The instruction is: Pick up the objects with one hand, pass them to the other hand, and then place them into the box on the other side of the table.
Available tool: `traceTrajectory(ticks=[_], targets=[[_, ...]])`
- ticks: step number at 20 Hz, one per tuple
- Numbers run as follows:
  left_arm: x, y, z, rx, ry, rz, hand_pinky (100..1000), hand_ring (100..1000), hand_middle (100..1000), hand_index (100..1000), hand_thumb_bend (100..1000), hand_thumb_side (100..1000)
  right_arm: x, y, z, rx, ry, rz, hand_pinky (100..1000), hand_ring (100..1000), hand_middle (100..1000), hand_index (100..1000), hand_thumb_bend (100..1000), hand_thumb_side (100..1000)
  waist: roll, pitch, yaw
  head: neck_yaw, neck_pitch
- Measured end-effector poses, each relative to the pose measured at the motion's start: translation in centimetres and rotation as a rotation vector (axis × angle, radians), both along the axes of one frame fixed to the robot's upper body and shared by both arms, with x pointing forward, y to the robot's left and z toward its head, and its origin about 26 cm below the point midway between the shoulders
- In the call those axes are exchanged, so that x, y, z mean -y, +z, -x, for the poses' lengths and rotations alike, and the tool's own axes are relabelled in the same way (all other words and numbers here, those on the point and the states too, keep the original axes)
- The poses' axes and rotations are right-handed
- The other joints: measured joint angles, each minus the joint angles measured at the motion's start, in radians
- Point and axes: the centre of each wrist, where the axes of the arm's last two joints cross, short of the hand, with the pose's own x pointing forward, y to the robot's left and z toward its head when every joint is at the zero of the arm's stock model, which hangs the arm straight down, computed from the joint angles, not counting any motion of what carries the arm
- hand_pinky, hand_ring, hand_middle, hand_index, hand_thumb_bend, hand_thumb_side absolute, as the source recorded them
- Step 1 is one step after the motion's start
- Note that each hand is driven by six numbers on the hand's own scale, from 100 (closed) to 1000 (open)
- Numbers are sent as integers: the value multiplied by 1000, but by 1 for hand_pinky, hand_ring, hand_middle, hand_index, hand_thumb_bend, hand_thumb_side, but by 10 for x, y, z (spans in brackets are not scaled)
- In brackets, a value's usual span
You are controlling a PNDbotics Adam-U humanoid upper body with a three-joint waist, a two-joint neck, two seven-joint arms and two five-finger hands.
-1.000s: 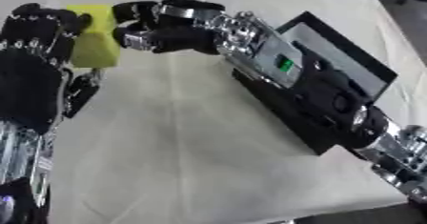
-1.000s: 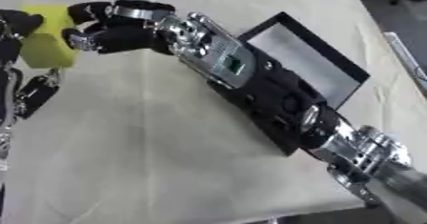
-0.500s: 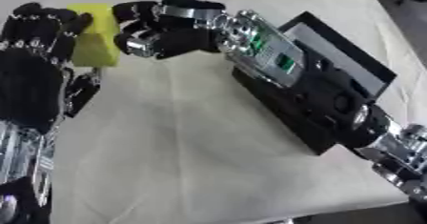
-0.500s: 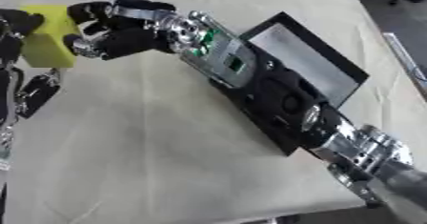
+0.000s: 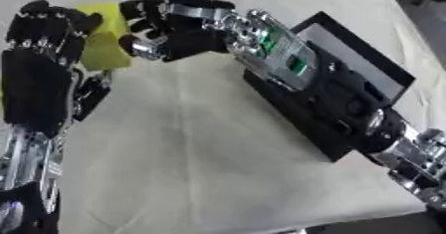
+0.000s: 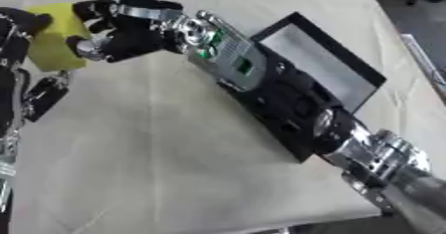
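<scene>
Currently the yellow block (image 5: 104, 44) is sitting up at the far left of the counter (image 5: 218, 153), held between both hands. The left hand (image 5: 39, 73) is standing along the left edge, palm side to the block, its fingers (image 5: 52, 26) curling over the block's left and top faces. The right hand (image 5: 174, 34) is reaching across from the right, its fingers (image 5: 144, 46) curled against the block's right face.

Compared with one second ago, the right hand is keeping about the same place. The left hand is sitting slightly further right, toward the right hand. The block itself is sitting slightly further right too, raised above the cloth.

The right forearm (image 6: 226, 54) is stretching diagonally over the black box (image 6: 322, 73), which is lying open on the right side of the counter, its pale inside showing. Box position is unchanged.
</scene>
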Motion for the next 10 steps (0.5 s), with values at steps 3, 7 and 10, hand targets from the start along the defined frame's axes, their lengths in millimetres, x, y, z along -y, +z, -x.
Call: traceTrajectory(ticks=[3, 7, 10], targets=[[4, 1, 1, 3, -13, -1, 736, 612, 497, 481, 388, 100, -1, -1, -1, -1, -3, -2, 1000, 1000, 1000, 1000, 132, 496, 0, 1, 0, 0, 0], [7, 2, 2, 10, -27, 1, 737, 612, 495, 481, 387, 100, -2, 0, -1, 5, -8, -1, 1000, 1000, 1000, 1000, 141, 489, 0, 2, 0, 0, 0], [8, 3, 2, 12, -32, 2, 737, 612, 494, 481, 386, 100, -2, -1, -1, 8, -8, 0, 1000, 1000, 1000, 1000, 141, 488, 0, 4, 0, 0, 0]])
